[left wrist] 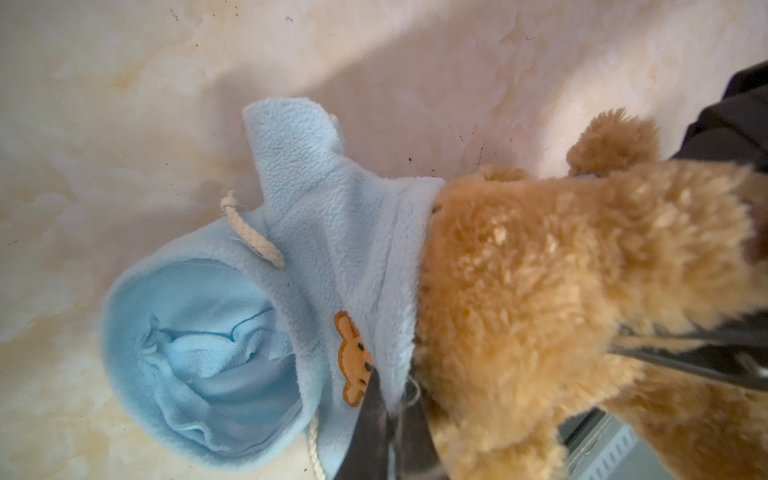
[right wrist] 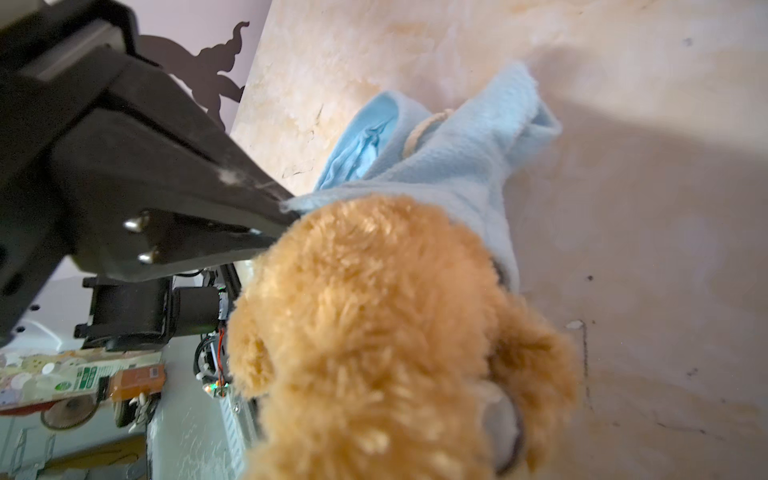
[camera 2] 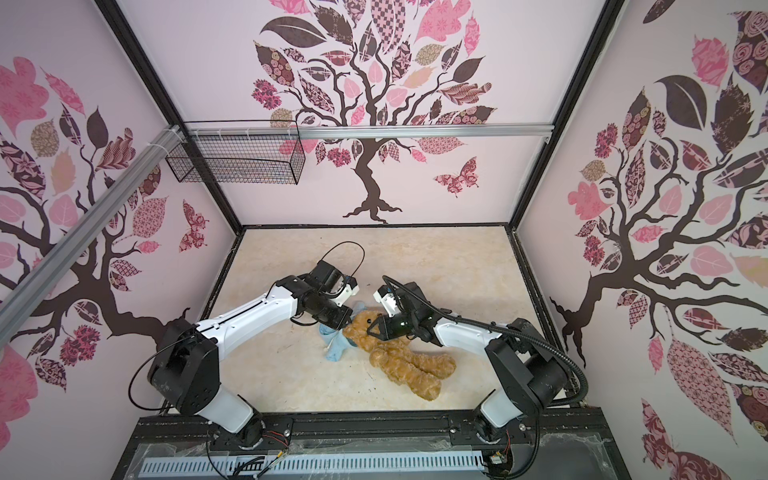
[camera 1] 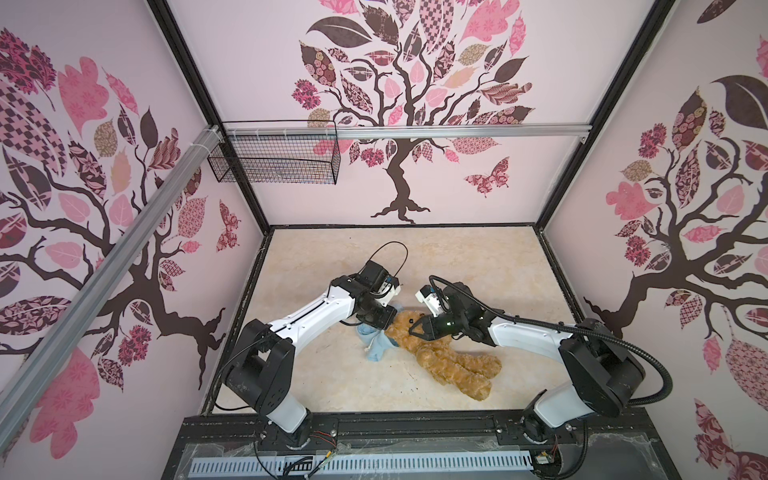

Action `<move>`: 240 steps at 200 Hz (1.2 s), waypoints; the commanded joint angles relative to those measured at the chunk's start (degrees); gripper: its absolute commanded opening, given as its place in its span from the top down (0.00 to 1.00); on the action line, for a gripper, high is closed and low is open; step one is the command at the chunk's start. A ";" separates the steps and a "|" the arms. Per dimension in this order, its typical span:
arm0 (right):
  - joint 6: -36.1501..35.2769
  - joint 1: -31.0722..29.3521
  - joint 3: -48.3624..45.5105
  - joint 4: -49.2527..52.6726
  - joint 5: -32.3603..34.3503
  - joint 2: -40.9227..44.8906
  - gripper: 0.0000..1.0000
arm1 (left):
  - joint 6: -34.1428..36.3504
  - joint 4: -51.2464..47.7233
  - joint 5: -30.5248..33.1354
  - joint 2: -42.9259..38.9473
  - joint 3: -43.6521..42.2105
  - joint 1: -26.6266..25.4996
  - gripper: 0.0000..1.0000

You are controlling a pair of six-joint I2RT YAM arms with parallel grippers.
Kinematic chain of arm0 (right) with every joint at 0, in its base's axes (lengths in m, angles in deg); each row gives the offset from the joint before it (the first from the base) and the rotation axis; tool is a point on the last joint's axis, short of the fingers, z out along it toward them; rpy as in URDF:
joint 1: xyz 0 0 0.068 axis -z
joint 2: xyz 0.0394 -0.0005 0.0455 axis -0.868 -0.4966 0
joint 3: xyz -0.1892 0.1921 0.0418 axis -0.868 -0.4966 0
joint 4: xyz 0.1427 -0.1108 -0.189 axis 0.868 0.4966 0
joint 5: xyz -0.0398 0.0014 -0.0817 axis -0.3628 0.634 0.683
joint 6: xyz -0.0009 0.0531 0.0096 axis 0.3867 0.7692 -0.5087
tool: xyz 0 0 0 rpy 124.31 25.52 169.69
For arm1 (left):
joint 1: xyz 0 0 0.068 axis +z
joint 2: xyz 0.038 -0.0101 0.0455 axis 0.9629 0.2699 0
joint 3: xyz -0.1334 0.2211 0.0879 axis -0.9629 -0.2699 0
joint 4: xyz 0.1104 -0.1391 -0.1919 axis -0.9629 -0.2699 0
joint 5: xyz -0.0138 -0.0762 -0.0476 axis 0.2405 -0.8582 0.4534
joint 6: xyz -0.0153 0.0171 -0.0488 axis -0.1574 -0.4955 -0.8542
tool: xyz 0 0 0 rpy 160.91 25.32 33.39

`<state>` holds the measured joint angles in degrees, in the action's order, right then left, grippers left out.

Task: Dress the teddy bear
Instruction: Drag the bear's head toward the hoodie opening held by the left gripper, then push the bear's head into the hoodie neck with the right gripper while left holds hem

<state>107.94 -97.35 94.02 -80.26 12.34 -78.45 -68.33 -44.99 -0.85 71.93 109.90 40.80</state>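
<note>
The teddy bear [camera 1: 440, 357] lay face up near the middle of the tabletop [camera 1: 324, 266], head toward the left edge and its 2 legs stretched toward the front right corner. The light blue shirt [camera 1: 374, 340] sat bunched against the crown of its head, on the side toward the left edge.

The left hand [camera 1: 390, 323] was clamped on the shirt's hem where fleece met fur; the left wrist view showed fabric pinched between its fingers [left wrist: 374, 432]. The right hand [camera 1: 417, 326] was closed on the bear's head from the opposite side, apparently steadying it.

The dressing looked barely begun. The hem only touched the top of the head, the hood [left wrist: 199, 332] and 1 sleeve [left wrist: 291, 137] lay loose, and the arms, body and legs were bare. Still to do: draw the opening over the head, feed the 2 arms through, and pull the shirt down the torso.
</note>
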 commanded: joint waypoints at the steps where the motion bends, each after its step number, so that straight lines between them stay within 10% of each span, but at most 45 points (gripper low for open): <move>1: 3.76 -0.49 -1.38 -3.05 5.61 2.32 0.88 | 0.99 -0.39 -1.89 -1.63 1.08 -0.30 1.00; 52: 1.89 -3.06 -1.42 -1.20 13.91 3.00 0.89 | -0.14 0.62 -5.85 -1.74 1.32 -0.47 1.00; 240: -6.09 -5.78 -10.81 -28.86 2.53 0.54 0.90 | -21.73 18.31 -16.70 -5.49 -3.18 -2.08 0.99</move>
<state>100.34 -103.05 84.73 -99.97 16.23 -77.53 -89.18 -32.30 -13.07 69.49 110.23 39.05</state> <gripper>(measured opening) 0.196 0.048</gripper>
